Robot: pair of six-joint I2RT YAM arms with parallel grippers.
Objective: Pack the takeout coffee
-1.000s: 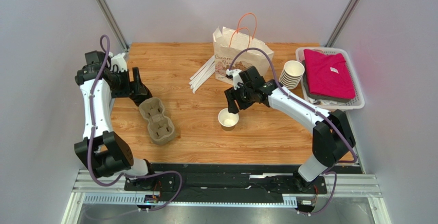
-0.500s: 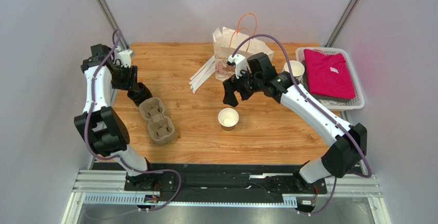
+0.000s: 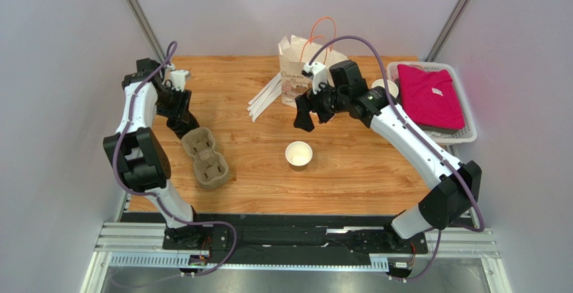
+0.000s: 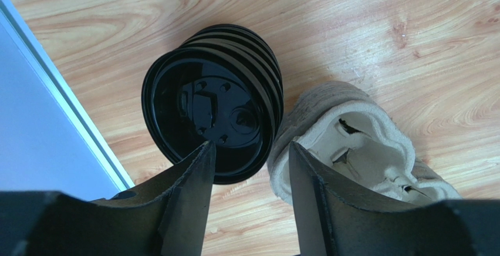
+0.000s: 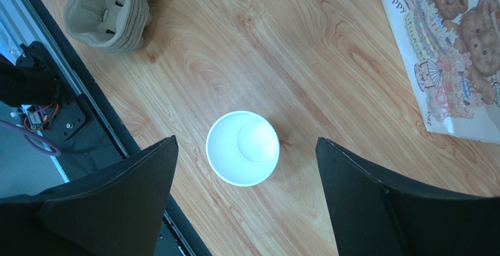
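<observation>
No cup with a black lid is in view. One tan kraft cup stands upright on the table without a lid, and its white inside shows in the right wrist view. My right gripper hangs open and empty high above the cup, towards the bag. A leaning stack of black lids sits by the table's left edge. My left gripper is open just above it, with one finger over the lids and the other over the pulp tray.
A grey-brown pulp cup tray lies next to the lids. A white paper bag with orange handles stands at the back. White straws lie left of it. A stack of lidless cups and a basket holding pink cloth are at the right.
My right gripper has risen and drawn back from the lidless cup towards the bag. My left arm has come down, with its gripper still over the lids.
</observation>
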